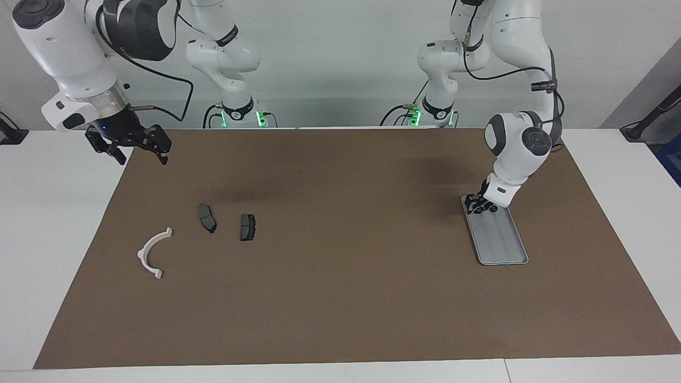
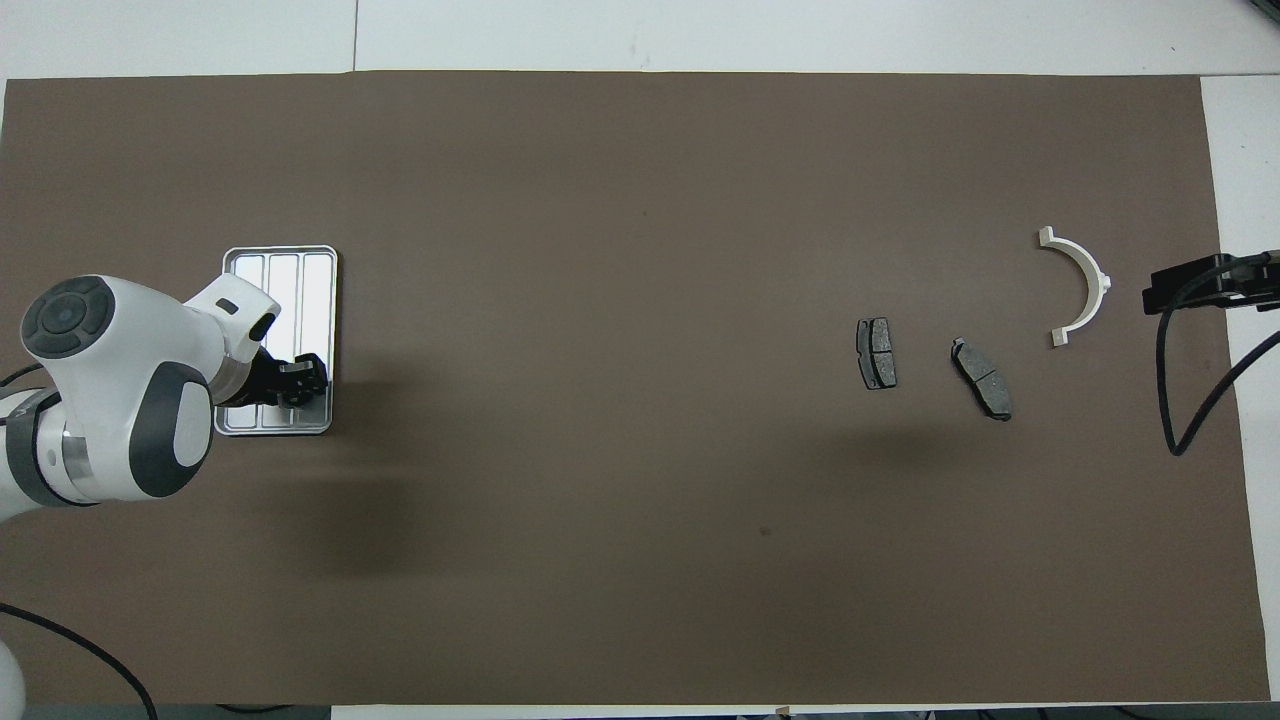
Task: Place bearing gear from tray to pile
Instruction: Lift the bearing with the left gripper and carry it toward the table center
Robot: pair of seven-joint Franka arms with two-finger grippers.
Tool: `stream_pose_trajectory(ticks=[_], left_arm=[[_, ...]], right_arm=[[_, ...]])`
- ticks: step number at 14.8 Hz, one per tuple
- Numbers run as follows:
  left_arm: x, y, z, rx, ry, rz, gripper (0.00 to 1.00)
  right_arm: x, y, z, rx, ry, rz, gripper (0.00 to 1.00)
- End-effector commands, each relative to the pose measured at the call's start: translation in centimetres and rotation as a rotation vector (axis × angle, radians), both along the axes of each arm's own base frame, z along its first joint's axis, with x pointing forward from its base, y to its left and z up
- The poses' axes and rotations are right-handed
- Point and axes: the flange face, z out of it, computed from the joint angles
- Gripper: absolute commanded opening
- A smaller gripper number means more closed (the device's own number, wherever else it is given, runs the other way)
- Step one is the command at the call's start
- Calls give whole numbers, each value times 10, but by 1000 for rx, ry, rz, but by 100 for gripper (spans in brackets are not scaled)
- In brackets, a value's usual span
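Left gripper at tray end nearest robots, fingers closing on bearing gear; lift straight, clear rim. Right gripper waits, fingers apart.

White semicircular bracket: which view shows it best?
Overhead view: the white bracket lies unobstructed, its arc and both ends seen nearly square-on. Facing view shows it whole too, only more slantwise.
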Motion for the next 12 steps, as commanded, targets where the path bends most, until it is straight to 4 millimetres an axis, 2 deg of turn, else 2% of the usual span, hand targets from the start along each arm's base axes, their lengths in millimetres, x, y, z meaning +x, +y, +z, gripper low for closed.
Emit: stream_pose_trajectory(ticks=[1,3,8,10,12], left_arm=[[-1,1,-3,13,-12,-3,48],[-1,2,-3,11,-12,-26,34],[2,2,1,11,-5,-32,11],[14,-5,13,12,1,-29,10],[25,-20,36,17,16,-1,10]], right_arm=[[-1,-1,1,10,-22,-5,100],[-2,-1,1,10,-19,-5,100],[-1,0,1,10,-22,-8,100],[-1,-1,2,10,-23,-11,100],[-2,-1,2,10,-23,-10,100]])
